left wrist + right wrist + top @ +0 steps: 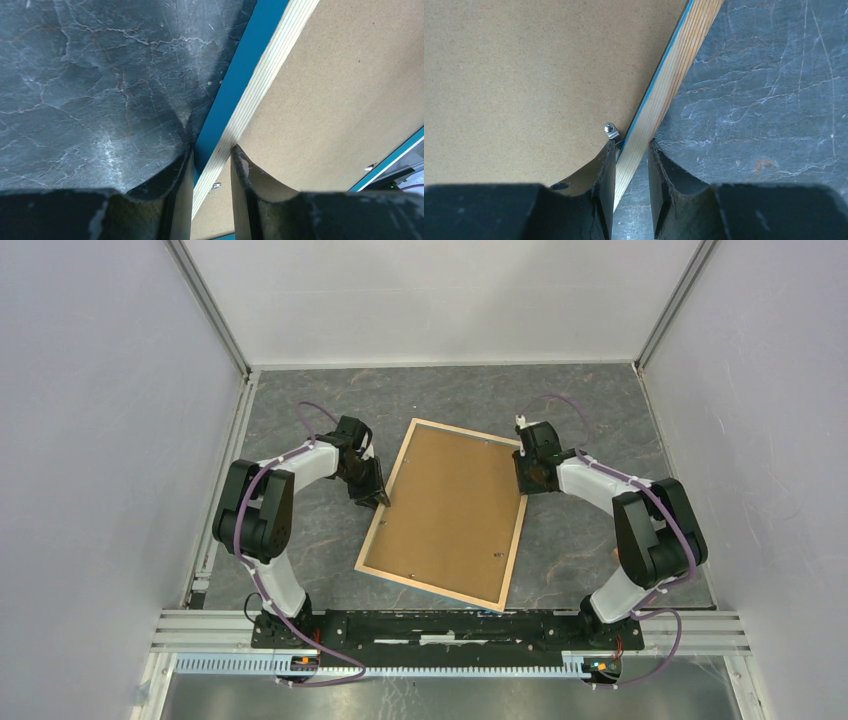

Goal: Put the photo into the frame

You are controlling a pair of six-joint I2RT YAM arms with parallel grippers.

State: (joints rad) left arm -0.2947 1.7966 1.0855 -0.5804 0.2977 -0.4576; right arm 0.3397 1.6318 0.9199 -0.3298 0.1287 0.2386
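The frame (430, 587) lies back side up in the middle of the table, slightly turned, its light wood rim around a plain brown backing board (450, 510). The photo is not in view. My left gripper (378, 495) is at the frame's left rim. In the left wrist view its fingers (212, 150) are closed on the wood rim (265, 75), whose blue outer side shows. My right gripper (524, 478) is at the right rim. In the right wrist view it (632, 145) grips the rim (674, 80) beside a small metal tab (610, 131).
The dark grey marbled table top (600, 420) is walled in by white panels at the back and sides. A black and aluminium rail (450, 625) holding both arm bases runs along the near edge.
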